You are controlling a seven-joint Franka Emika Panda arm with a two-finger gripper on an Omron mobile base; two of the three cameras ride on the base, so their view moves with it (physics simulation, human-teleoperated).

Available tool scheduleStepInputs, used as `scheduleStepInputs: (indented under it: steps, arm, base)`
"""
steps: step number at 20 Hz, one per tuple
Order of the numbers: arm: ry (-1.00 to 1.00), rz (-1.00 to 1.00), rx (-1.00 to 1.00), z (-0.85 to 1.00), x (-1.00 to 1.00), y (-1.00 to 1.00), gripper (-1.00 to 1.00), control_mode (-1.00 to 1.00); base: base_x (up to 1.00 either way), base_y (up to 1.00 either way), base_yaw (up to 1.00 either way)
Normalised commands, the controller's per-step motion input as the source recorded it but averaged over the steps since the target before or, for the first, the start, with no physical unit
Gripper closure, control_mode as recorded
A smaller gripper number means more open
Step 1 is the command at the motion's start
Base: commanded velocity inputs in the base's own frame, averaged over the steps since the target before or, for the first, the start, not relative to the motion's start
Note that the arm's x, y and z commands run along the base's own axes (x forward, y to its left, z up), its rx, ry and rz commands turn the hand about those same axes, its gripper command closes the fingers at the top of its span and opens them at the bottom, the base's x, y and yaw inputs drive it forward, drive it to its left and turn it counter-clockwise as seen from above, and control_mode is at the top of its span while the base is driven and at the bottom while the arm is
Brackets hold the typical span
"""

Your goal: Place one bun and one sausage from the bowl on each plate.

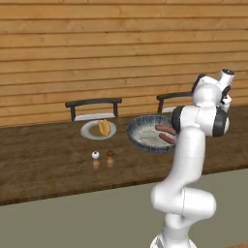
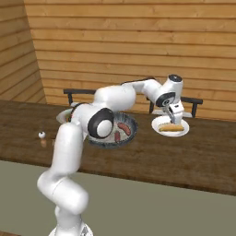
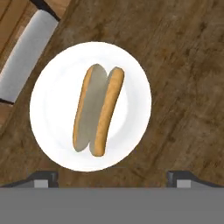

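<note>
In the left base view the bowl (image 1: 145, 133) sits on the desk (image 1: 48, 160) with 2 sausages (image 1: 165, 134) lying at its right side, partly behind the arm; a plate (image 1: 98, 130) to its left carries a bun (image 1: 103, 127). The sausages look smooth, round and firm, likely to roll or slip, so I would pinch one across its middle, fingers square to its length. 2 small shakers (image 1: 102, 155) stand near the desk's front edge. In the right base view the hand (image 2: 175, 121) hangs just above the other plate (image 2: 171, 126), where a second bun (image 2: 171, 127) lies; the bowl (image 2: 131, 131) is half hidden by the arm's elbow, and the far plate is partly covered. In the hand view the split bun (image 3: 97, 109) rests alone on the white plate (image 3: 52, 96), the fingertips (image 3: 42, 179) spread wide on either side, gripping nothing (the bun is let go). It looks light, soft and easily crushed. A chair's seat (image 3: 26, 48) is cut off at the upper left.
</note>
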Motion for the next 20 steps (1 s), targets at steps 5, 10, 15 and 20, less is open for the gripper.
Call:
scheduleStepInputs:
  steps: [5,10,15,20]
  arm:
    - [0.05,0.54,-0.23,0.13,-0.83,1.00,-1.00,-1.00]
    - [0.07,0.60,-0.25,0.12,-0.63,1.00,-1.00,-1.00]
    - [0.04,0.58,-0.22,0.11,-0.55,1.00,-1.00,-1.00]
    - [0.03,0.61,-0.16,-0.07,-0.08,0.81,-1.00,-1.00]
  base:
    - [0.00,0.00,0.00]
    - [0.00,0.00,0.00]
    - [0.00,0.00,0.00]
    - [0.00,0.00,0.00]
